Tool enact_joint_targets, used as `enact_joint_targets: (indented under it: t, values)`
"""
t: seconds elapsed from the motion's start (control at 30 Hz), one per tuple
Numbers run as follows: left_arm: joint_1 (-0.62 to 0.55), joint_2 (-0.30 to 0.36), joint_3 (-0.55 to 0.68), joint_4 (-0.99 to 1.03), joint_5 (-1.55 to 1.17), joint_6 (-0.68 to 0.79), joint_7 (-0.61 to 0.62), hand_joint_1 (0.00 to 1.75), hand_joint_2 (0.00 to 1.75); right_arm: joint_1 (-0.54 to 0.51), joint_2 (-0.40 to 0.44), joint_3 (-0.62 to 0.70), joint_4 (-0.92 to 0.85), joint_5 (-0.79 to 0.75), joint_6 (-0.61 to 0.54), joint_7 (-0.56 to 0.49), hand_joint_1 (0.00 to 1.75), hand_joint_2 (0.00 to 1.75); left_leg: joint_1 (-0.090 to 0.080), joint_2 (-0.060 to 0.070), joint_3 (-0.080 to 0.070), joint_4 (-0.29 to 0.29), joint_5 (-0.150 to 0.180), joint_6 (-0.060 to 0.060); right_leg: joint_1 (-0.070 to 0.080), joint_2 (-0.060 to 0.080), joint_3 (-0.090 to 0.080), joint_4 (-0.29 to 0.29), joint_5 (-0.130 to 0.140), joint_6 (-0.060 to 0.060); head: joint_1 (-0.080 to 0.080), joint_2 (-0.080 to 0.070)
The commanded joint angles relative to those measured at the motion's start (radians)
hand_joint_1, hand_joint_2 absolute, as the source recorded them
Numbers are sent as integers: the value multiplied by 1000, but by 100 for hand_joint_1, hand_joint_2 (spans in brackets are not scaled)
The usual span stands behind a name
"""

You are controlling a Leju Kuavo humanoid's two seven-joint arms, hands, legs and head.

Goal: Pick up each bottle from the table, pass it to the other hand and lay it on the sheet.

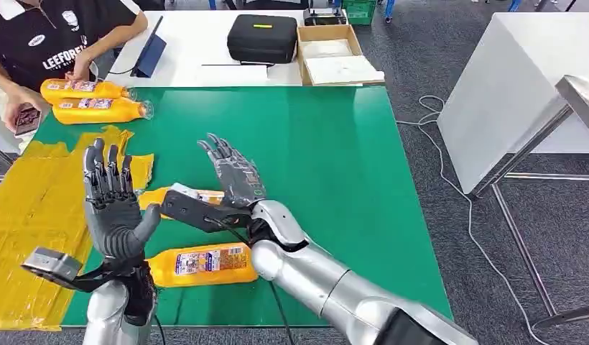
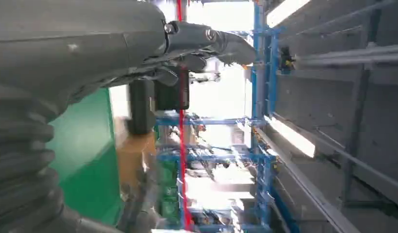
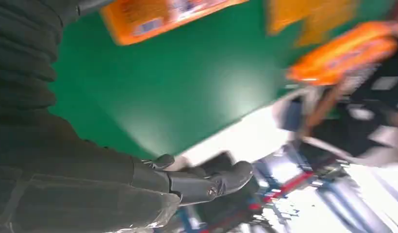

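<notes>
Orange bottles near the worktop's front edge are unheld by the spread left hand and right hand; a pickup is judged next.

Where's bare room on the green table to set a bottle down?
Free: the green table right of the right hand, out to its far and right edges. Crowded: the left side, with the yellow sheet, two bottles by a person, two more beside the left hand.
</notes>
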Motion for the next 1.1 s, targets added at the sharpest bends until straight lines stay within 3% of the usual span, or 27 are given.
enact_joint_targets:
  t: [0.03,0.47,1.1]
  values:
    - [-7,12,72,-18,35,32,-1,0,175,64,-16,-4,-203,23,103,-1,0,175,2,0,5,0,-2,-4,2,0,5,-2,-2,-3,2,0]
    - [-27,28,61,6,21,57,2,0,175,107,-16,157,-70,-81,141,17,0,175,1,-1,4,-2,-1,-3,1,-1,4,-2,0,-2,1,0]
    - [2,41,46,24,11,68,1,0,175,159,-16,261,11,-47,179,94,0,175,1,-2,4,-2,-1,-3,1,-3,4,-3,-1,-2,1,0]
